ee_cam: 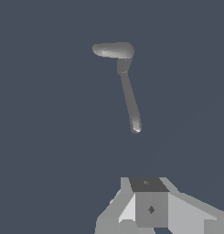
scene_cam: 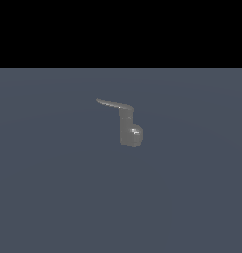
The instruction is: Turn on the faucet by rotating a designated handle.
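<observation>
The faucet (scene_cam: 126, 126) is a small dull-grey column standing on the flat grey-blue floor, with a rounded shiny bulge (scene_cam: 136, 133) at its base. The handle (scene_cam: 114, 104), a thin flat lever, projects from the column's top toward the exterior view's left. In the wrist view the faucet (ee_cam: 114, 50) is seen from above, with the handle (ee_cam: 130, 98) stretching toward my gripper (ee_cam: 147, 183). The gripper's fingers stand together as one block with no gap, holding nothing, well short of the handle's tip. The arm is out of the exterior view.
A plain grey-blue floor (scene_cam: 53, 197) lies all around the faucet. A black band fills the top of the exterior view. No other objects show.
</observation>
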`<action>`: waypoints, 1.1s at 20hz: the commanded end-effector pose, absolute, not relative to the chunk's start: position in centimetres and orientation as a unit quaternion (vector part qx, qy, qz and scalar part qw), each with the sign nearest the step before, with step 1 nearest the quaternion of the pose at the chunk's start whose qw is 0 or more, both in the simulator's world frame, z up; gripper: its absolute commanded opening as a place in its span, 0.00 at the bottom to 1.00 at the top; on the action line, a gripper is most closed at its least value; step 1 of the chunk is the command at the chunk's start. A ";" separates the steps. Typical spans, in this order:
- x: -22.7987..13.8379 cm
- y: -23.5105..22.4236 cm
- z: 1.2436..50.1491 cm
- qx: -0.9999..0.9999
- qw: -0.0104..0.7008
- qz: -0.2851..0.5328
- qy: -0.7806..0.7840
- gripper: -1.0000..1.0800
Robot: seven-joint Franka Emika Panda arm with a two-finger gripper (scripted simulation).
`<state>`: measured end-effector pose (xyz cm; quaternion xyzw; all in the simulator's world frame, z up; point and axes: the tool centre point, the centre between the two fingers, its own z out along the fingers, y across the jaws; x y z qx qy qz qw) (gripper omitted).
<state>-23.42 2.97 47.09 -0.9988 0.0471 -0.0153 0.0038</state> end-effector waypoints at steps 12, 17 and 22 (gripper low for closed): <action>-18.6 7.3 41.6 -0.983 0.005 -0.012 0.181 0.00; -16.4 8.7 39.4 -0.972 0.005 -0.011 0.234 0.00; -14.0 9.9 37.2 -0.958 0.006 -0.010 0.286 0.00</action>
